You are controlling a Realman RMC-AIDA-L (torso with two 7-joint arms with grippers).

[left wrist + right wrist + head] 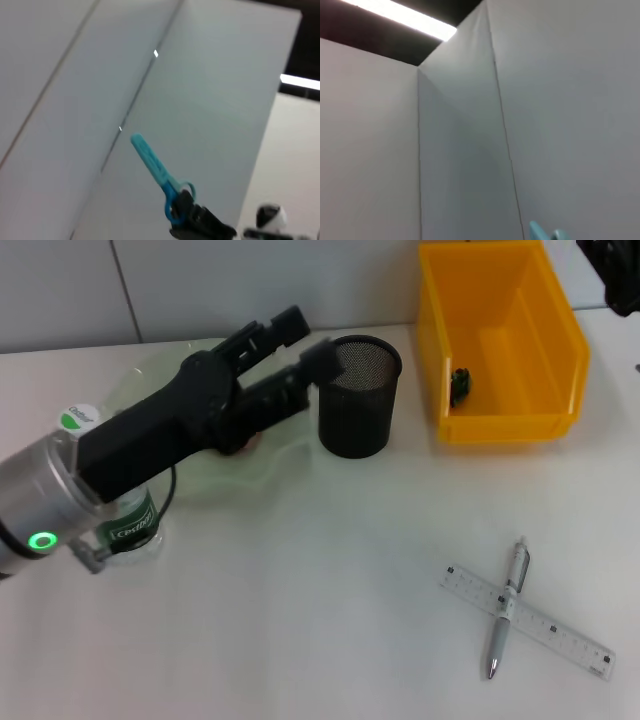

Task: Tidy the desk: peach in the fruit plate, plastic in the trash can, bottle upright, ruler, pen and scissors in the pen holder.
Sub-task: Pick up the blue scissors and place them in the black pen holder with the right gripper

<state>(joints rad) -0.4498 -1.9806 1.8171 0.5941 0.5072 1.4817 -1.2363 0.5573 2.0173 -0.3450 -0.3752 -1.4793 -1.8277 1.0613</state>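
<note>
My left gripper [306, 344] is open and empty, above the far side of the green glass fruit plate [262, 472] and right beside the black mesh pen holder [358, 397]. The peach [246, 446] shows partly under the arm, on the plate. The bottle [122, 523] stands upright by the left arm. The pen [508, 602] lies across the clear ruler [530, 622] at the front right. The blue scissors [156, 167] are held up in the air by my right gripper [186, 216]; their tip also shows in the right wrist view [540, 233]. The right arm [612, 275] is raised at the far right.
The yellow bin [505, 425] stands at the back right with a small dark green piece [460, 386] inside. The pen holder looks empty. White table surface [320, 620] lies between the plate and the pen.
</note>
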